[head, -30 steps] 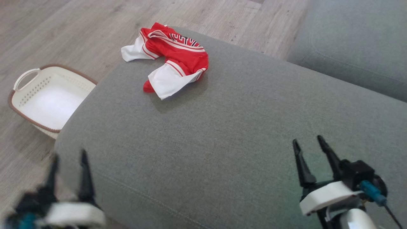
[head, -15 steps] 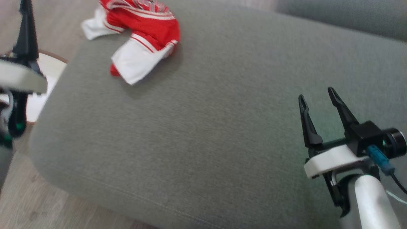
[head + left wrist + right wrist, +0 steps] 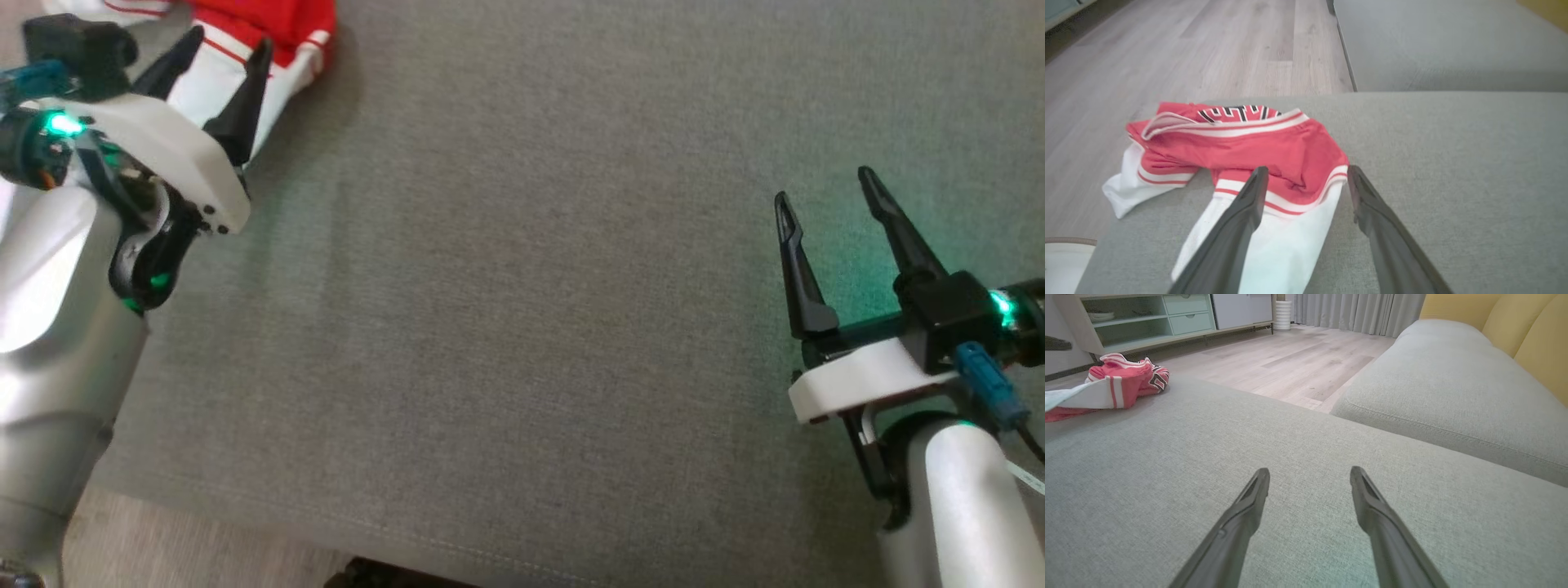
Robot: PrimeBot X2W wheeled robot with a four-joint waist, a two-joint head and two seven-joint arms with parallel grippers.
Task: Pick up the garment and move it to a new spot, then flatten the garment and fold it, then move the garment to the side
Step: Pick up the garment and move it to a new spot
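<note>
The left gripper (image 3: 229, 39), jaws spread wide, is pointing at the garment (image 3: 269, 16), which is lying crumpled at the upper left of the head view, near a corner of the grey cushion (image 3: 531, 286). Closing on the bunched red middle is looking wiser (the white panel between the fingers is loose). The right gripper (image 3: 823, 186), equally wide and empty, is hovering at the lower right, well apart. Nothing is blocking the approach, though the floor (image 3: 1208, 49) is lying just beyond the cloth.

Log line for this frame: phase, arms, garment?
phase: pre-grasp | left gripper: open, above garment white end | right gripper: open, over cushion | garment: crumpled, unheld
</note>
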